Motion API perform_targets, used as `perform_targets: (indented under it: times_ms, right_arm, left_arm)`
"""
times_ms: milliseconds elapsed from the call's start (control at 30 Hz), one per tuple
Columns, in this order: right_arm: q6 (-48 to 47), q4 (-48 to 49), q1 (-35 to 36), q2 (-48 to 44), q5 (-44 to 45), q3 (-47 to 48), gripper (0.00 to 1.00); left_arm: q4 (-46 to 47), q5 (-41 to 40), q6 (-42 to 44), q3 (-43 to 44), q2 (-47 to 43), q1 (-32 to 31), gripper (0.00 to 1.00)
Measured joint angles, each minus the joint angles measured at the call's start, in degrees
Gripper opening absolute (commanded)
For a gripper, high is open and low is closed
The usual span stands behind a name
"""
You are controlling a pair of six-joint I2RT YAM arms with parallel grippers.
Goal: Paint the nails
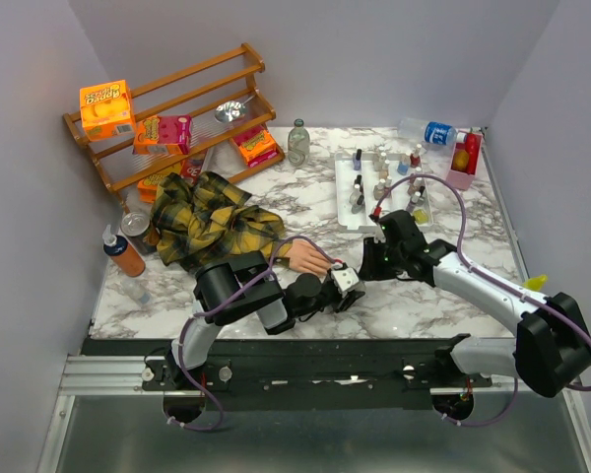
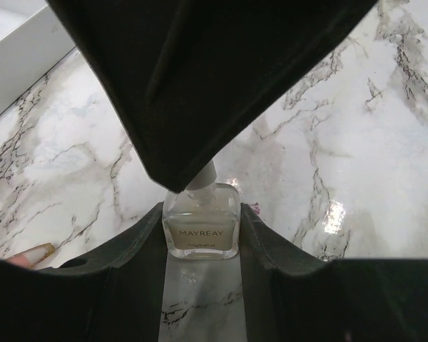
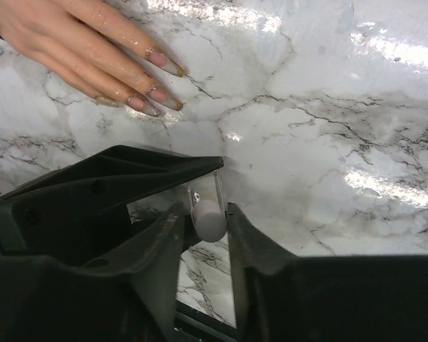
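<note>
The peach mannequin hand (image 1: 310, 258) sticks out of the yellow-and-black plaid sleeve (image 1: 209, 222) and lies flat on the marble. Its long nails (image 3: 160, 95) show at the upper left of the right wrist view, and one fingertip (image 2: 32, 251) shows in the left wrist view. My left gripper (image 2: 201, 239) is shut on a small clear MAYREAY nail-polish bottle (image 2: 201, 229) that stands on the table just right of the hand. My right gripper (image 3: 208, 221) is closing on the bottle's white cap (image 3: 208, 217) from above. Both grippers meet at the bottle (image 1: 347, 281).
A white tray (image 1: 343, 187) with several polish bottles sits behind my right arm. A wooden rack (image 1: 177, 108) with snack boxes stands at the back left. An orange bottle (image 1: 126, 254), a can (image 1: 136, 227), a glass jar (image 1: 297, 143) and a water bottle (image 1: 428, 131) stand around.
</note>
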Motion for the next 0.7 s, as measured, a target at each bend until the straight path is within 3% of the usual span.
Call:
perform_targets:
  times_ms: [100, 367, 700]
  right_arm:
    - [0.0, 0.2, 0.0, 0.0, -0.4, 0.0, 0.21]
    - [-0.3, 0.1, -0.3, -1.2, -1.0, 0.0, 0.04]
    - [-1.2, 0.1, -0.3, -2.7, -0.8, 0.0, 0.01]
  left_arm:
    - [0.0, 0.0, 0.0, 0.0, 0.0, 0.0, 0.00]
    - [0.0, -0.3, 0.0, 0.0, 0.0, 0.0, 0.00]
    - [0.0, -0.6, 0.0, 0.1, 0.1, -0.1, 0.00]
